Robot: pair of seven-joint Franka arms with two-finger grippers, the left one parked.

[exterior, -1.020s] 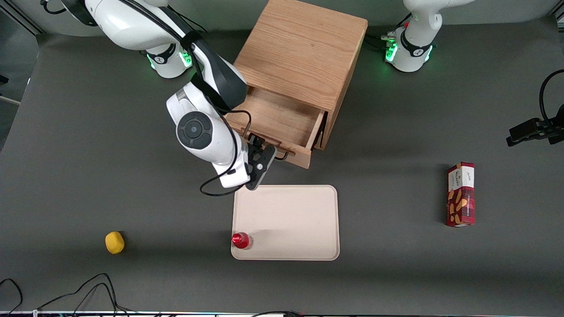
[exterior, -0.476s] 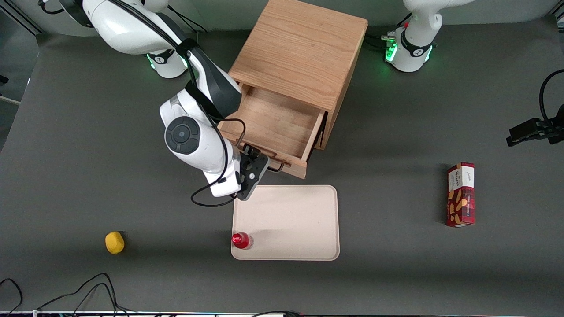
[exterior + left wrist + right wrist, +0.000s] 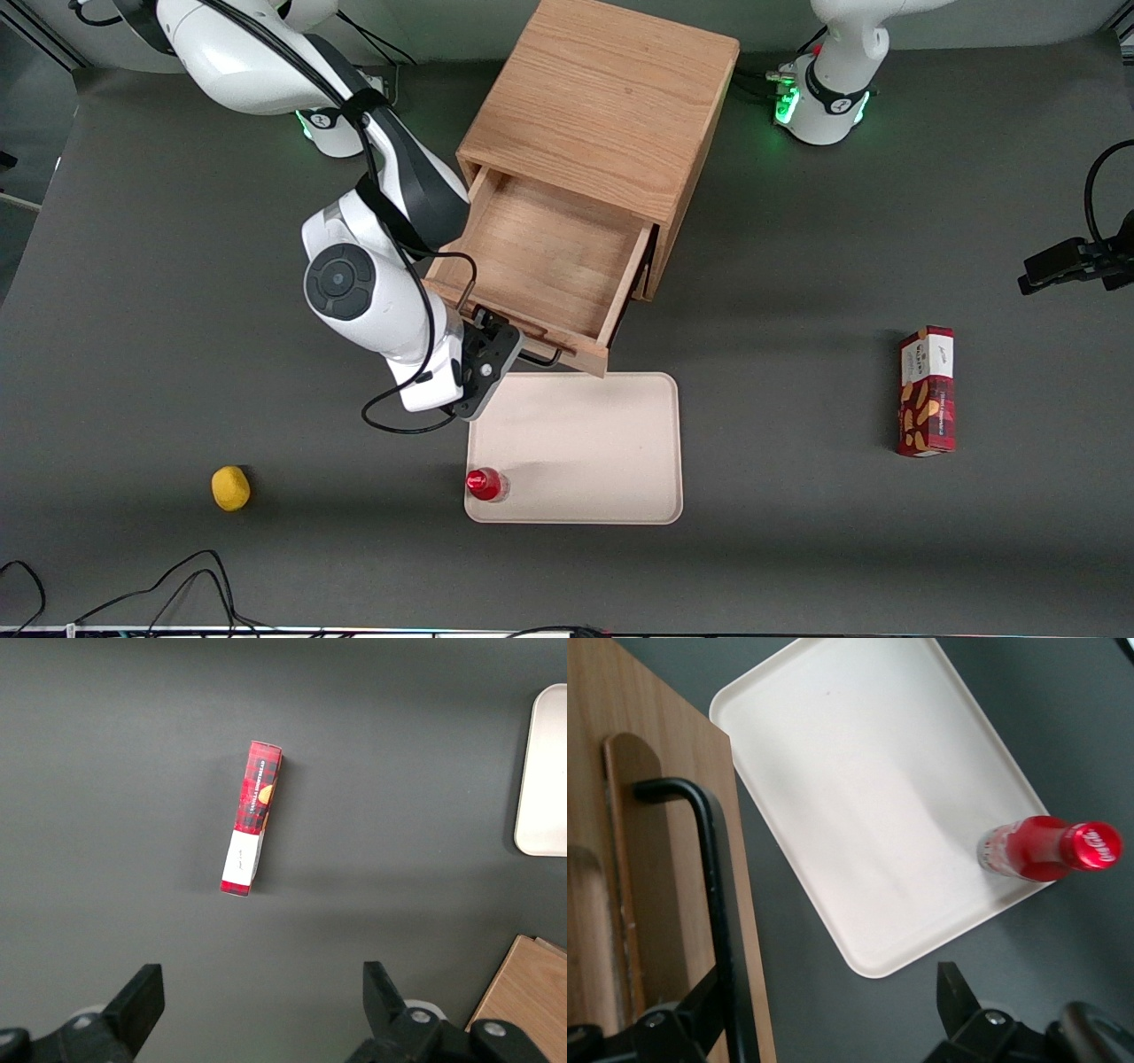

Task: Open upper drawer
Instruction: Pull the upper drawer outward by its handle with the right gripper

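The light oak cabinet [image 3: 602, 97] stands at the back of the table. Its upper drawer [image 3: 549, 257] is pulled well out toward the front camera, and its bare wooden tray body is empty. The black wire handle [image 3: 542, 358] sits on the drawer front, close above the tray's rim. My right gripper [image 3: 490, 340] is at the handle's end nearest the working arm. In the right wrist view the gripper [image 3: 830, 992] is open, with one finger [image 3: 709, 997] against the handle bar [image 3: 718, 895] on the drawer front [image 3: 647, 859]. The lower drawer is hidden.
A beige tray [image 3: 576, 447] lies just in front of the drawer, with a red-capped bottle [image 3: 485, 484] on its corner; both show in the right wrist view [image 3: 877, 797]. A yellow lemon [image 3: 230, 488] and a red snack box [image 3: 927, 391] lie farther off.
The upper drawer has slid farther out toward the front camera. My gripper has moved with the handle, closer to the tray.
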